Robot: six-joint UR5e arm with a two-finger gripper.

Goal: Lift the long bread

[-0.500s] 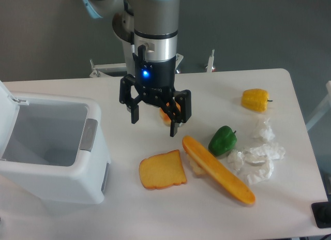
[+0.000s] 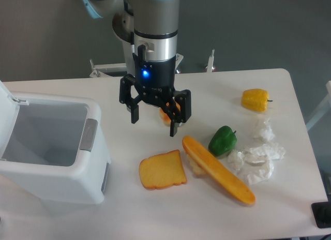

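The long bread is a glossy orange-yellow baguette lying diagonally on the white table, front right of centre. Its upper left end points toward my gripper. My gripper hangs above the table up and to the left of that end, fingers spread open, nothing between them. An orange item is partly hidden behind the right finger.
A square orange toast slice lies just left of the baguette. A green pepper and crumpled white paper sit to its right, a yellow pepper farther back. An open white bin stands at the left.
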